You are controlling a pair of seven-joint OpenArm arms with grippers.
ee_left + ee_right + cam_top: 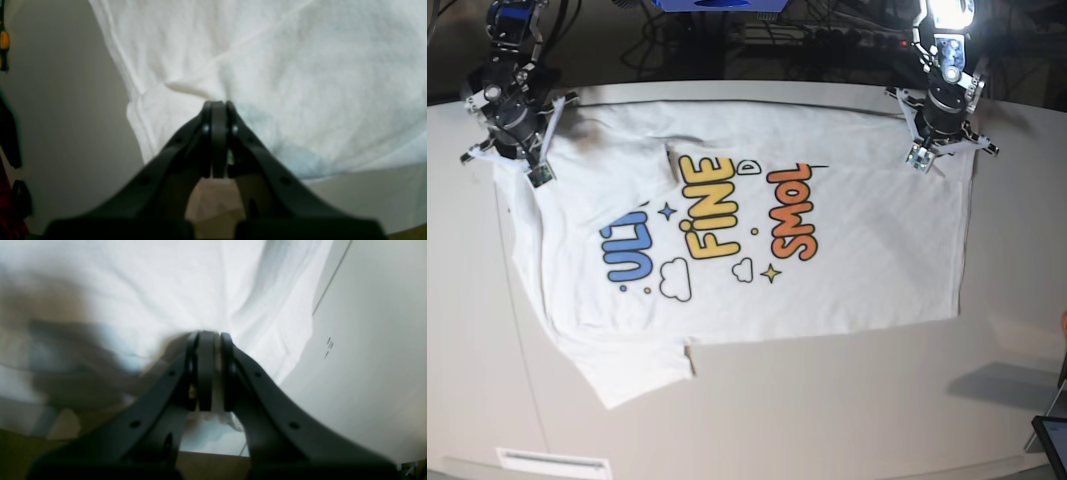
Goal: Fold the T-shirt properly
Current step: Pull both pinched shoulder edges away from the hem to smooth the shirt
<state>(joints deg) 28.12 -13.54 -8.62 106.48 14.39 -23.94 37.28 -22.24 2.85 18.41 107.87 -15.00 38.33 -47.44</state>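
The white T-shirt (757, 250) lies spread on the table, its blue, yellow and orange print facing up and one sleeve (632, 365) pointing to the front. A strip along its far edge looks folded over the print. My left gripper (920, 158) sits at the far right corner of the T-shirt (300, 83). In the left wrist view the gripper (218, 104) is shut, and creases gather at its tips. My right gripper (537, 172) is at the far left corner. In the right wrist view it (208, 335) is shut with the T-shirt (150, 283) pinched between its fingers.
The pale table (847, 410) extends in front of the shirt. A dark tablet corner (1052, 440) sits at the front right edge and a white label (554, 463) at the front left. Cables and gear (827, 40) crowd the back edge.
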